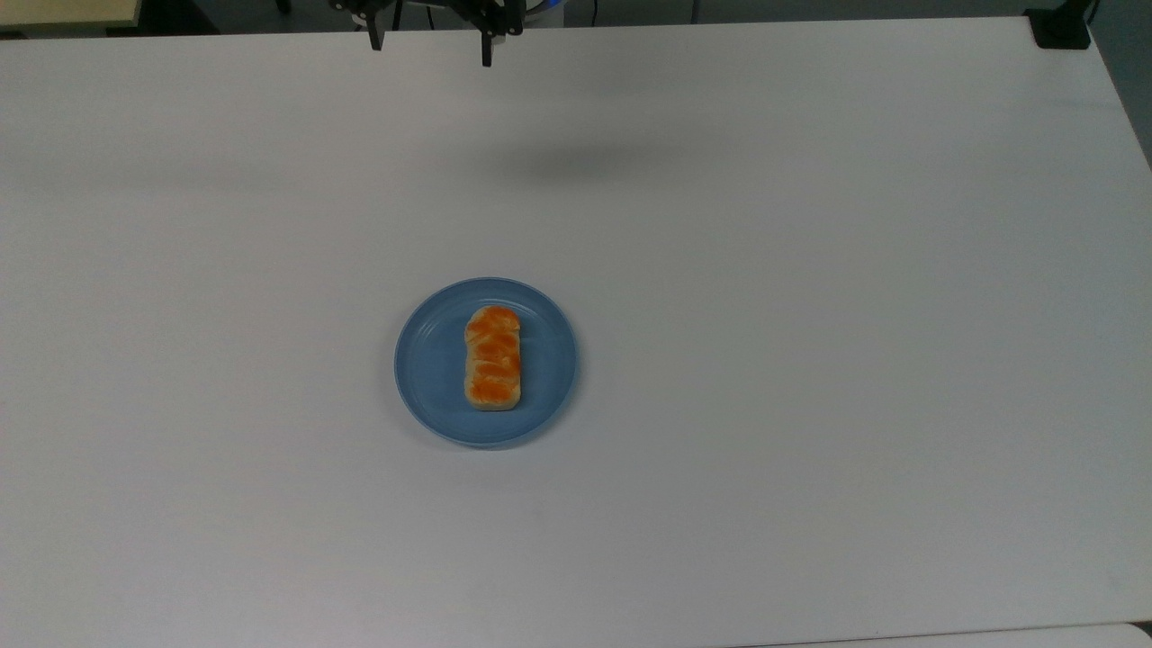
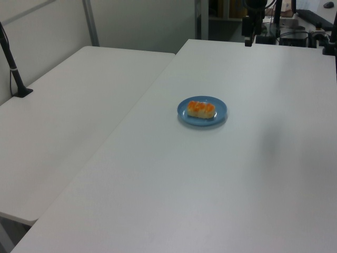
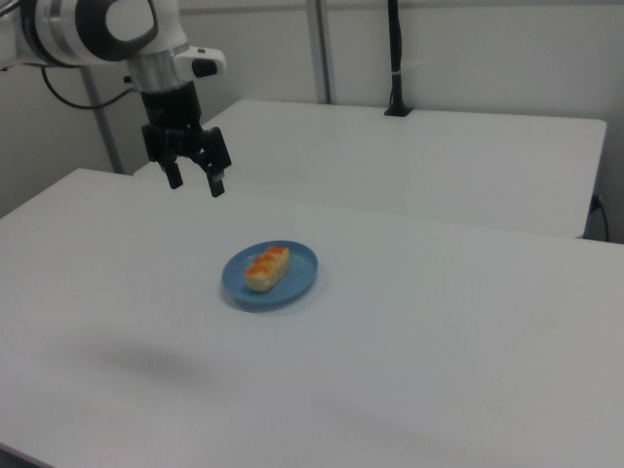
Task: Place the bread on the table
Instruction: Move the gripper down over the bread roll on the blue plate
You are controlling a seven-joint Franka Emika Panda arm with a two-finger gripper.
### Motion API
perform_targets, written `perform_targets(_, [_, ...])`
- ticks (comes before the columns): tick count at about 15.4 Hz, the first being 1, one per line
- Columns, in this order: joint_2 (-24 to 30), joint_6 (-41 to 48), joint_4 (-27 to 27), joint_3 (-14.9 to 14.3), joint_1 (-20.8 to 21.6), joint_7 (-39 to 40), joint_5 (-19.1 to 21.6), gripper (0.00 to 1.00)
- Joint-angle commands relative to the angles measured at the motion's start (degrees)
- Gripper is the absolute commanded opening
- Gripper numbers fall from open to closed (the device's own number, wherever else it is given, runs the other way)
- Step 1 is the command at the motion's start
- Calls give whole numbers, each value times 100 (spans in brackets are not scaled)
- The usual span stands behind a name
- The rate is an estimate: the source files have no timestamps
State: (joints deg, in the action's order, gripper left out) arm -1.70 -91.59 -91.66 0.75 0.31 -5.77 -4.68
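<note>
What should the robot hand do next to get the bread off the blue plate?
Probably travel across and line up above the bread. The gripper hangs open in the air, off to the right view's left of the blue plate, holding nothing. The bread lies on the plate, not on the table, so the gripper likely must get over it before going down.

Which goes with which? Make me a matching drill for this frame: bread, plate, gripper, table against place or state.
Things:
1. bread
2. blue plate
3. gripper
4. table

States:
A. open, in the air, holding nothing
B. lying on the plate
C. plain white, carries the plate
D. round, resting on the table

Pairs: 1-B, 2-D, 3-A, 4-C
</note>
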Motion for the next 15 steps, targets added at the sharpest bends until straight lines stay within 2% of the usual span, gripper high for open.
perform_targets(1, [-339, -569, 114, -31, 4, 156, 64, 100])
perform_targets(4, [-716, -1175, 114, -31, -5, 191, 55, 100])
perform_targets(7, [-1427, -2019, 122, -23, 47, 103, -24, 100])
perform_targets(10, [-1859, -2564, 122, 30, 56, 42, -33, 100])
perform_targets(15, [-2448, -3084, 122, 39, 232, -248, -50, 100])
